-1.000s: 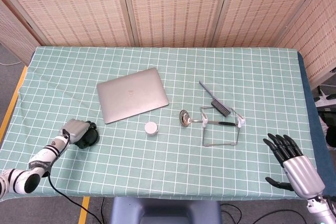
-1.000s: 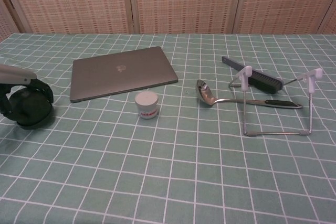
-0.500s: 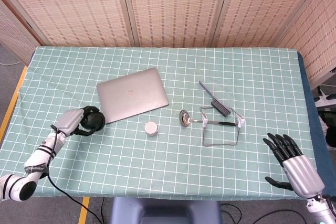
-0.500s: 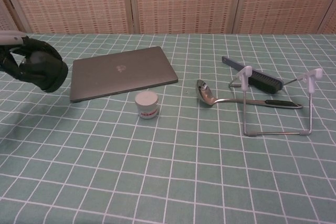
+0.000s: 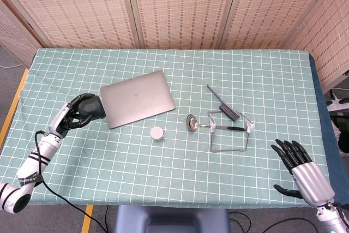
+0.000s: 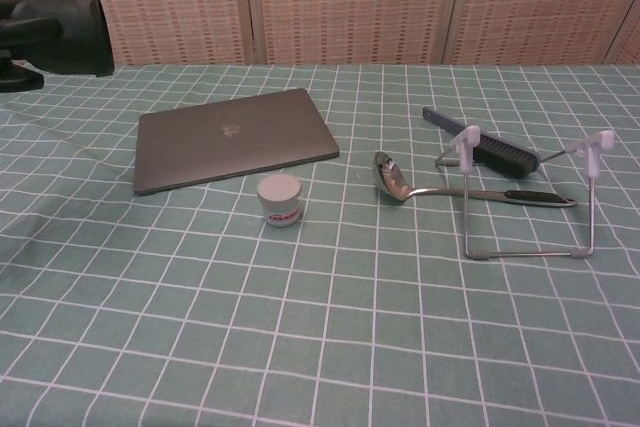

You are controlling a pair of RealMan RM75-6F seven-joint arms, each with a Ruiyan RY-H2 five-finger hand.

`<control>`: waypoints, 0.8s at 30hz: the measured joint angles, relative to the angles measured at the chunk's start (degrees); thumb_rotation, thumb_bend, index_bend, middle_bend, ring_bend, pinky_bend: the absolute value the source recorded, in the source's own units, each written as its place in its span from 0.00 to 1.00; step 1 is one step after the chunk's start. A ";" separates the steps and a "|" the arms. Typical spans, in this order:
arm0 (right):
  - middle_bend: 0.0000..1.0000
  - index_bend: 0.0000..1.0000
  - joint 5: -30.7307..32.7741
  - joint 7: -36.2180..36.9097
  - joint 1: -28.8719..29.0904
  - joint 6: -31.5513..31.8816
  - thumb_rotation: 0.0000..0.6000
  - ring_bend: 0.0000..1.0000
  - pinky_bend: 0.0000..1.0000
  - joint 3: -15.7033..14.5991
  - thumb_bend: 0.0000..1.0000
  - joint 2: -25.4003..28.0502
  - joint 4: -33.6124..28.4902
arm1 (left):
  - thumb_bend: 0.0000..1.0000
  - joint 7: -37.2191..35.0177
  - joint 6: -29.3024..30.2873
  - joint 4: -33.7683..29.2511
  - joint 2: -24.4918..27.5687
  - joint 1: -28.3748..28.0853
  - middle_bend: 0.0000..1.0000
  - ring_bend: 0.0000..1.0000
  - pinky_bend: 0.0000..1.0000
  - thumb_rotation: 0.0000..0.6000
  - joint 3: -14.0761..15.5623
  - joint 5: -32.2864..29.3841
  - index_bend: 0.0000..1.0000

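Laptop (image 5: 137, 98): lay closed on green checked tablecloth (image 5: 163, 178), left of centre.
Left hand (image 5: 83, 111): fingers curled in, holding a black object, raised just beside laptop's left edge.
Right hand (image 5: 299, 166): fingers spread, empty, near front right corner.
Small jar (image 5: 157, 133): just before laptop.
Ladle (image 5: 192, 123): right of jar.

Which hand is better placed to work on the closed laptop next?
Probably the left, once it is free. The left hand hovers right beside the closed laptop's left edge, while the right hand rests open near the table's front right corner, past the wire stand.

Head overhead — chest low, nearer.
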 measured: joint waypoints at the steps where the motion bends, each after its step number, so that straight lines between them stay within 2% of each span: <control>1: 0.00 0.00 0.02 0.13 -0.02 0.13 1.00 0.00 0.00 0.03 0.04 0.03 0.01 | 0.70 0.36 -0.01 0.46 0.12 -0.08 0.87 0.77 1.00 1.00 0.55 1.69 0.83; 5: 0.00 0.00 -0.16 0.31 -0.07 0.31 1.00 0.00 0.00 0.00 0.04 0.15 0.15 | 0.70 7.88 -0.58 2.37 0.70 -0.64 0.87 0.77 1.00 1.00 3.03 8.09 0.83; 8: 0.00 0.00 -0.33 0.34 -0.05 0.26 1.00 0.00 0.00 -0.11 0.04 0.19 0.12 | 0.68 19.65 -2.46 2.83 1.39 -1.27 0.87 0.77 1.00 1.00 4.71 11.27 0.83; 13: 0.00 0.00 -0.57 1.00 -0.06 0.56 1.00 0.00 0.00 -0.19 0.04 0.44 0.08 | 0.65 46.77 -9.05 1.75 2.62 -2.34 0.87 0.77 1.00 1.00 6.14 12.59 0.83; 20: 0.00 0.00 -1.41 2.57 -0.16 1.58 1.00 0.00 0.00 -0.43 0.04 1.05 0.29 | 0.63 90.02 -13.30 -0.84 2.88 -1.84 0.87 0.77 1.00 1.00 4.80 6.18 0.83; 21: 0.00 0.00 -1.44 2.80 -0.21 1.81 1.00 0.00 0.00 -0.43 0.04 1.13 0.33 | 0.63 97.37 -13.51 -1.59 2.82 -1.69 0.87 0.77 1.00 1.00 4.45 4.08 0.83; 24: 0.00 0.00 -1.58 2.89 -0.22 1.82 1.00 0.00 0.00 -0.45 0.04 1.15 0.50 | 0.63 113.60 -13.74 -4.16 2.78 -1.42 0.88 0.77 1.00 1.00 3.64 -2.43 0.83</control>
